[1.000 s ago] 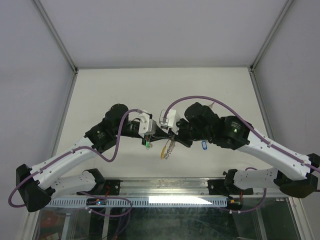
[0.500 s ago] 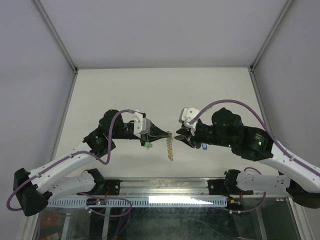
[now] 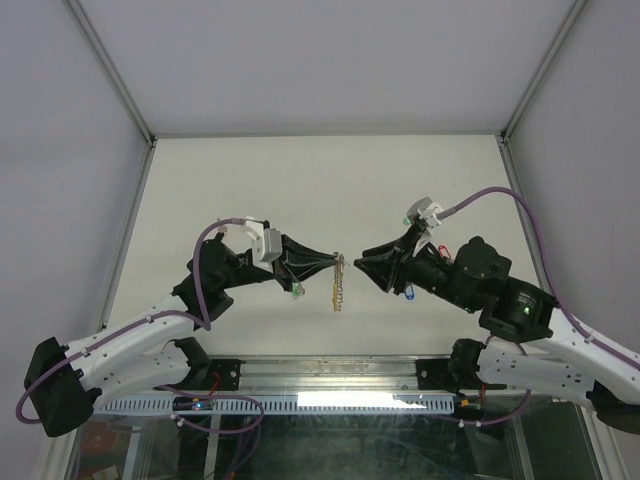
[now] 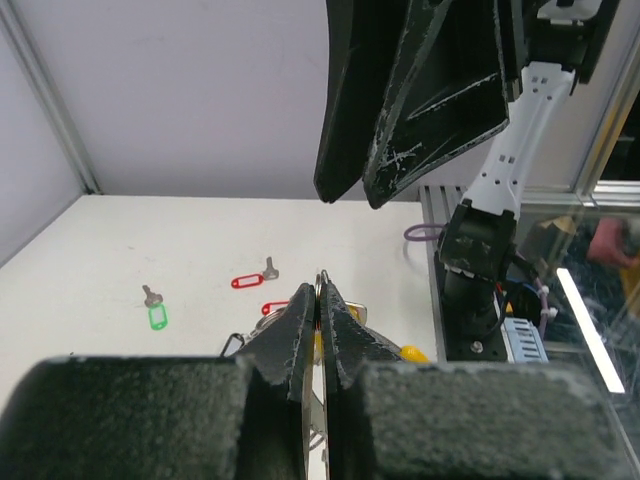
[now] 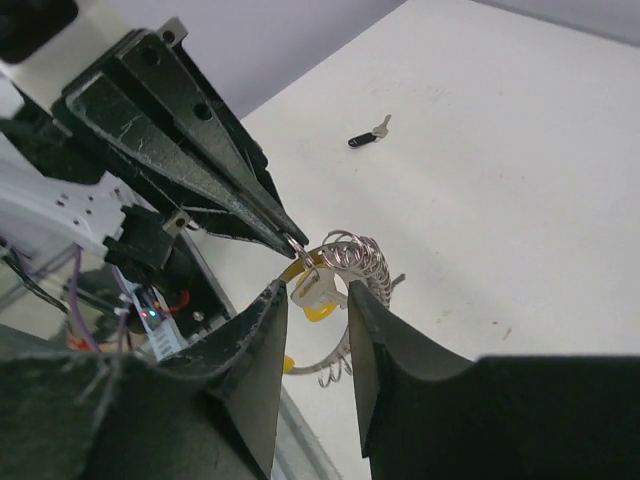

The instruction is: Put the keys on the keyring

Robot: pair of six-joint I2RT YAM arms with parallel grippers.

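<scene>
The left pincer [image 4: 318, 292] hides most of the keyring [image 4: 321, 276] in its wrist view; overhead, right of the keyring, 1 blue-tagged key [image 3: 409, 293] is half-covered.

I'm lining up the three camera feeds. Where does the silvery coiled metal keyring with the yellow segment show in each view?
Top external: the silvery coiled metal keyring hangs at centre frame, between the two arms' tips.
Left wrist: keyring roughly face-on, just below centre, mostly hidden.
Right wrist: keyring at centre frame, yellow segment at its lower left.
Shared landmark: the left gripper, black tips shut on the ring's top in every view.
</scene>
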